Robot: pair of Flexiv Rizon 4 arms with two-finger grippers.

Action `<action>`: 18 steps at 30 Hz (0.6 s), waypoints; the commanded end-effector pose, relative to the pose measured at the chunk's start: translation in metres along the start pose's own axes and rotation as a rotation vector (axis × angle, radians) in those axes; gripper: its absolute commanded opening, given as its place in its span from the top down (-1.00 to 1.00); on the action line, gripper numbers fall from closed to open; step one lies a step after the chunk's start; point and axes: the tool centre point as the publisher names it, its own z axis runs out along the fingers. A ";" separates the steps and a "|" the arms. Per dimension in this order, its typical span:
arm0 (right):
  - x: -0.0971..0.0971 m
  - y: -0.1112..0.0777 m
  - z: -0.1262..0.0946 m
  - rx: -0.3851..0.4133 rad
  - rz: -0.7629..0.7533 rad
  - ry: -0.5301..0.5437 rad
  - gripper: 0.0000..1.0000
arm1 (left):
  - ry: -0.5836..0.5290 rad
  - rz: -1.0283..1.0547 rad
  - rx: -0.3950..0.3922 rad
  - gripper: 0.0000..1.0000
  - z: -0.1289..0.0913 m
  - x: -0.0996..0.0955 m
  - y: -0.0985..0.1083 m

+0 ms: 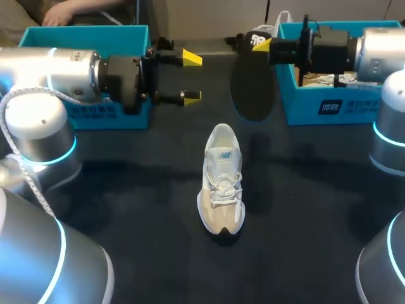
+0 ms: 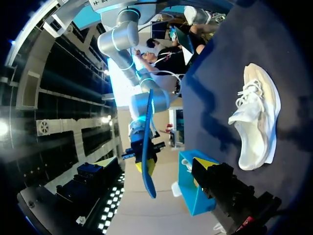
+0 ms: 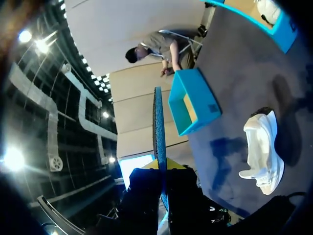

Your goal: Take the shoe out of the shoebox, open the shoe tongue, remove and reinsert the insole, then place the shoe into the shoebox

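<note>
**Insole hanging in the right gripper, shoe lying loose on the table**

Fingers of the right gripper (image 1: 263,45) are pinching the dark insole (image 1: 253,88) by one end. In the head view only one yellow tip is showing and the other is probably hidden behind the insole. In the right wrist view the insole is rising edge-on from between the two fingers. It is hanging above the table (image 1: 126,190) with its broad face turned to the head camera and its long axis running down from the grip.

The left gripper (image 1: 192,77) is hovering just beside it, and its fingers (image 1: 192,59) are standing wide apart with nothing between them. From the left wrist the held insole is showing as a thin blue edge straight ahead of those fingers.

The shoe (image 1: 222,183) is lying on the table nearer the robot than both grippers, touching neither. It is sitting upright on its sole, its long axis running from far to near. Its heel opening is facing the insole and its toe is pointing toward the near edge. Nothing is covering it.

The left shoebox (image 1: 82,30) is standing behind the left arm. The right shoebox (image 1: 329,104) is standing under the right arm, with something white lying inside it.
</note>
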 end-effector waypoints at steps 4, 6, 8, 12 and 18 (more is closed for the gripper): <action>-0.005 0.003 0.034 0.016 0.003 0.007 1.00 | -0.066 -0.008 -0.025 -1.00 0.026 -0.002 0.006; -0.005 0.002 0.039 0.025 0.006 0.009 1.00 | -0.075 -0.006 -0.027 -1.00 0.030 -0.004 0.007; -0.005 0.002 0.043 0.023 0.005 0.012 1.00 | -0.083 -0.007 -0.028 -1.00 0.034 -0.005 0.009; -0.005 0.001 0.050 0.030 0.000 0.017 1.00 | -0.095 -0.011 -0.034 -0.85 0.041 -0.006 0.010; -0.007 -0.001 0.055 0.039 0.002 0.015 1.00 | -0.093 -0.008 -0.023 -0.07 0.051 -0.005 0.007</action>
